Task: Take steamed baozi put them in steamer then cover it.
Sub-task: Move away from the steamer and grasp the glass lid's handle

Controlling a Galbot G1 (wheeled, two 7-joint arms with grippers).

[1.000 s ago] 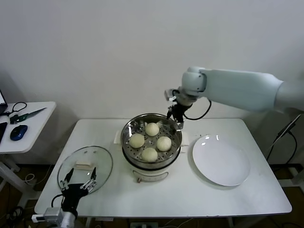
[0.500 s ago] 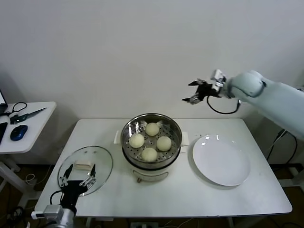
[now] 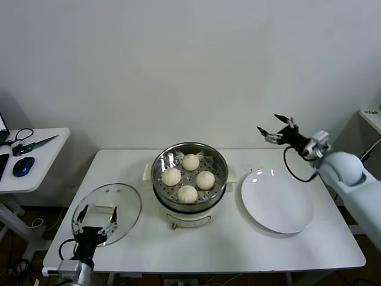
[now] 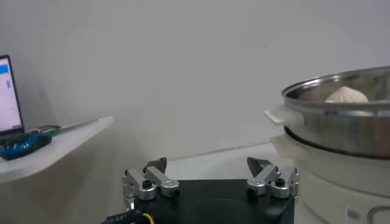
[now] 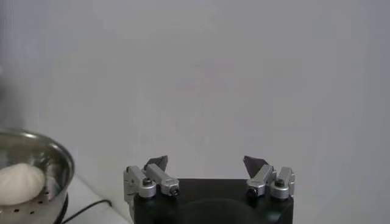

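Your right gripper hangs in the air with its fingers spread wide and nothing between them. It sits above the far edge of the white plate, off to the right of the steamer and well apart from it. In the right wrist view the same gripper shows both fingertips far apart against the bare wall, with one bun at the edge of the pot visible off to the side.

All four steamed baozi lie on the perforated tray inside the steamer, to the left of your right gripper and lower than it. The pot stands uncovered.

Your left gripper is low at the near left corner of the table, its fingers also wide open and empty, as the left wrist view confirms. The cover lies flat on the table right by it, handle up; the fingers appear over the lid's near rim. The steamer stands to the right of this gripper.
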